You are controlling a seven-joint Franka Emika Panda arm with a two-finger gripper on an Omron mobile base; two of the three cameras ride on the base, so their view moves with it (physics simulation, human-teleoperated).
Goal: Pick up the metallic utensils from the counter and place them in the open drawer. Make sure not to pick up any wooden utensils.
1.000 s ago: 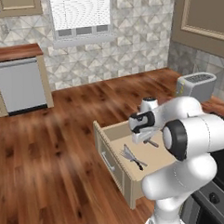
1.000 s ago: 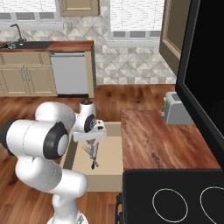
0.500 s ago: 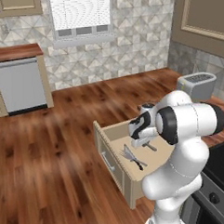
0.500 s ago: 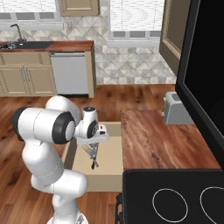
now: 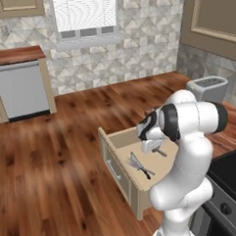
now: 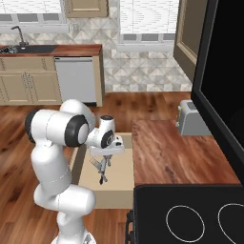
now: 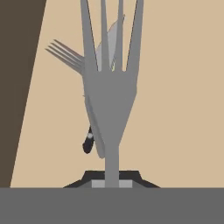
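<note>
Tool (image 7: 112, 181) clenched on the handle of a grey fork (image 7: 109, 96), tines pointing away from the hand and down toward the floor of the open drawer (image 5: 121, 158); held so, presumably, to release the piece straight onto the utensils already inside. Positioned directly above the drawer's interior, seen from the right base view as tool (image 6: 106, 159) over the beige box (image 6: 114, 181), just beside the edge of the reddish-brown wood-grain surface (image 6: 176, 152). Resting on the drawer floor beneath the held fork: a second fork (image 7: 65, 56), tines splayed to one side, and a knife (image 7: 94, 131) with pale blade and dark handle end, the two overlapping or touching; exact contact cannot be told. Same pair visible from the left base view as a small dark-and-silver cluster (image 5: 139, 165) inside the drawer. Materials: forks flat, matte silver-grey, four slim tapering tines each; knife blade smooth and lighter; drawer plain light beige, boxy, with framed front and slim bar handle (image 5: 113, 170). Toaster (image 6: 190, 119) standing on the surface, well apart from the drawer. Judged: last metallic piece in hand, release pending.
</note>
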